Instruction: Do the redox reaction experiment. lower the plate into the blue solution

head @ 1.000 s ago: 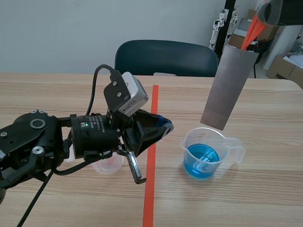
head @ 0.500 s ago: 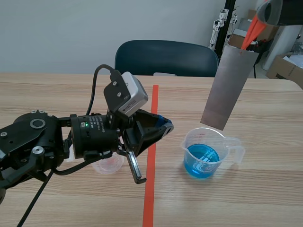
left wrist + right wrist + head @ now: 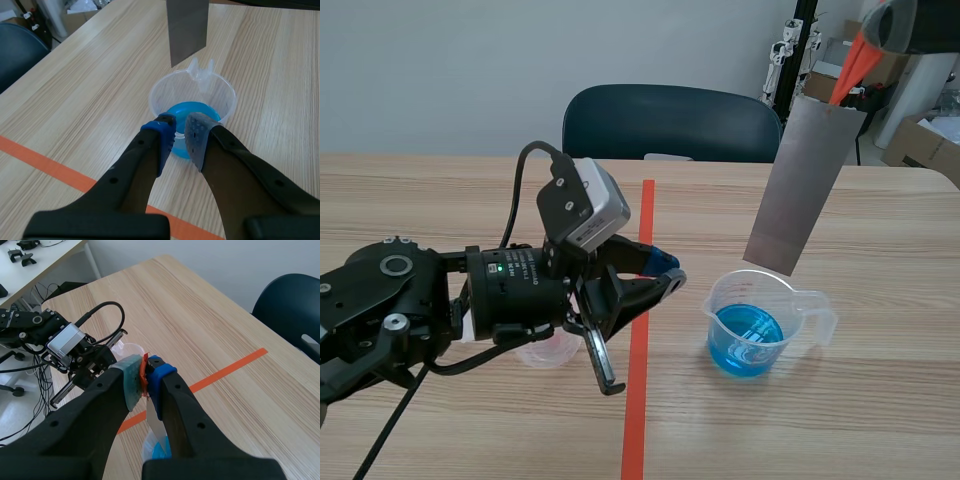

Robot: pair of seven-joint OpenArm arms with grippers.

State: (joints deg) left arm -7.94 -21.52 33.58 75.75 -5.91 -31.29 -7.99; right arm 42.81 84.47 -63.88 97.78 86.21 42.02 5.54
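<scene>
The work surface is a light wooden table [image 3: 880,400] with a dark chair [image 3: 670,120] at its far edge and a pale wall behind. An orange-red tape line runs from the far edge toward the near edge.

We locate a clear beaker [image 3: 715,305] between the tape line and the table's right edge. It holds the blue solution [image 3: 745,340] in its lower part.

The grey plate [image 3: 805,185] hangs tilted in the air. Its lower edge is above the beaker's far rim, clear of the solution.

The right pincer [image 3: 145,375] is raised above the table's far right corner and is clamped on an orange-red tab at the plate's upper edge.

The left pincer [image 3: 180,132] lies low over the tape line, pointing at the beaker. We see a narrow gap between its fingers and nothing between them.

A small clear cup [image 3: 545,350] stands partly hidden under the left arm.
</scene>
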